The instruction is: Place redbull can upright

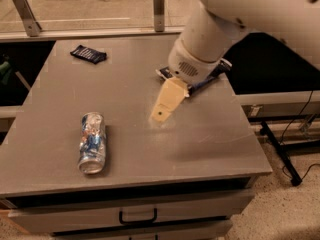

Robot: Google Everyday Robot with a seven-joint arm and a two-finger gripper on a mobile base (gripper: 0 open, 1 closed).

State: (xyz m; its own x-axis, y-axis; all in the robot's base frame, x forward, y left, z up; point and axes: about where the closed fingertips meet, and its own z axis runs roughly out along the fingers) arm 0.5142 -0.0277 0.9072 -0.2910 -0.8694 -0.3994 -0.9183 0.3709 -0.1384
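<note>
The slim silver-and-blue redbull can (92, 143) lies on its side at the near left of the flat grey desk (210, 144), long axis running near to far. My gripper (165, 106) hangs right of it and farther back, well apart. I see nothing in its hold and cannot tell how open it is.

Snack bag (211, 79) mostly hidden behind gripper (160, 114)
</note>
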